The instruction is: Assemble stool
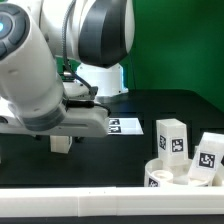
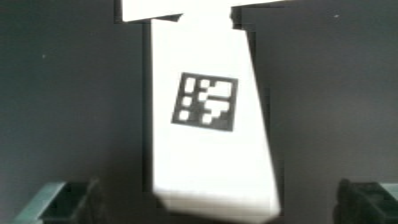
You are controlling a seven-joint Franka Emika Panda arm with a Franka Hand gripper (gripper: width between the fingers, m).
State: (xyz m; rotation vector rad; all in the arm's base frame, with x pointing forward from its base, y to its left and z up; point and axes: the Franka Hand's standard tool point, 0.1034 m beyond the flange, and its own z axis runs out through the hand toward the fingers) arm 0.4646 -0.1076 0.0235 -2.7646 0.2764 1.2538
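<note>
Stool seat disc (image 1: 165, 173) and legs (image 1: 172, 137) rest on a black table (image 1: 120, 157) before a green wall (image 1: 165, 45); fingers (image 2: 63, 200) spread wide.

no readable words or numbers, just black-and-white square tags (image 2: 208, 100), one on the wrist-view leg (image 2: 210, 165), two on the upright leg (image 1: 172, 126) and at least one on the tilted leg (image 1: 212, 146), more on the marker board (image 1: 125, 126)

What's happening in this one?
The arm's gripper is open over a white leg. The leg sits between the fingers with gaps on both sides, so it is not gripped. At the exterior view's right, an upright leg and a tilted leg are by the seat.
</note>
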